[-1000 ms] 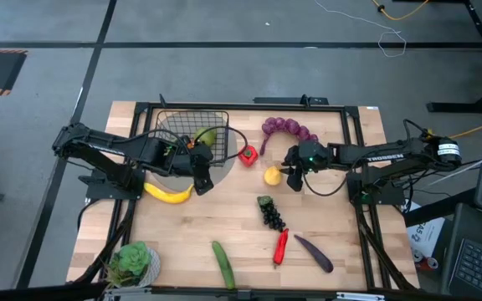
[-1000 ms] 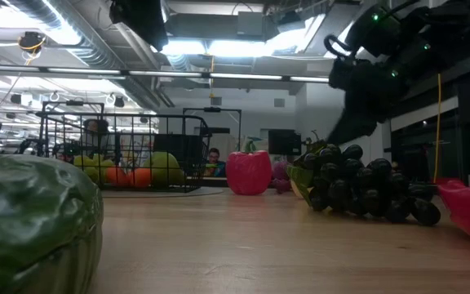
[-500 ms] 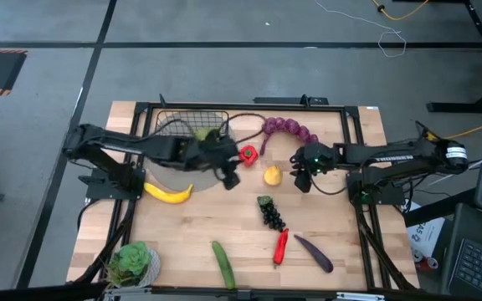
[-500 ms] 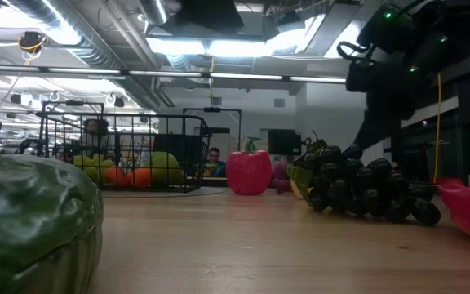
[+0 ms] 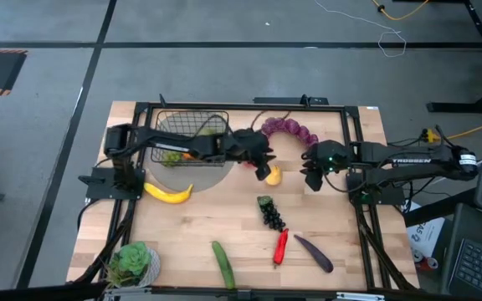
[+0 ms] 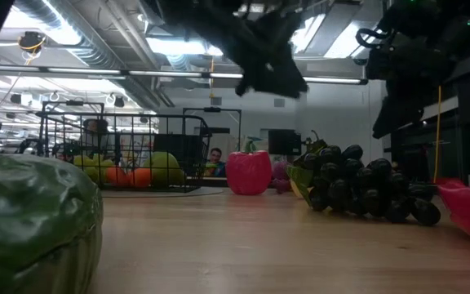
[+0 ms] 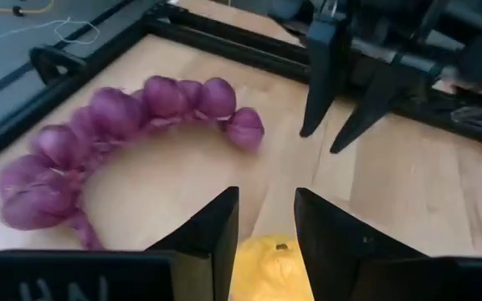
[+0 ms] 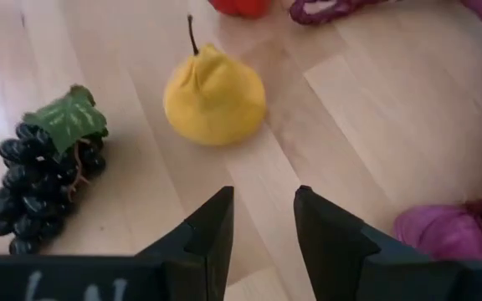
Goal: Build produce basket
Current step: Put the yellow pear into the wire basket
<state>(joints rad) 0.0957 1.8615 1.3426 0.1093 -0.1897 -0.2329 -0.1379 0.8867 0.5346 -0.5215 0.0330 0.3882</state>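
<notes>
Nearest the table's front edge lie a leafy green toy lettuce (image 5: pixel 132 262), a green cucumber (image 5: pixel 223 263), a red chili (image 5: pixel 281 246) and a dark purple eggplant (image 5: pixel 315 253). Beyond them sit a bunch of dark plastic grapes (image 5: pixel 270 211) and a curved yellow banana (image 5: pixel 168 193). At mid-table the left gripper (image 5: pixel 264 162) hovers directly over a yellow pear-shaped fruit (image 5: pixel 272 176), fingers parted and empty. The right gripper (image 5: pixel 312 174) hangs just beside that fruit on the other side, its fingers likewise parted around nothing. Farther back, the square black wire-mesh basket (image 5: pixel 171 122) holds green and orange pieces, with a string of purple bulbs (image 5: pixel 288 128) near the rear rail.
</notes>
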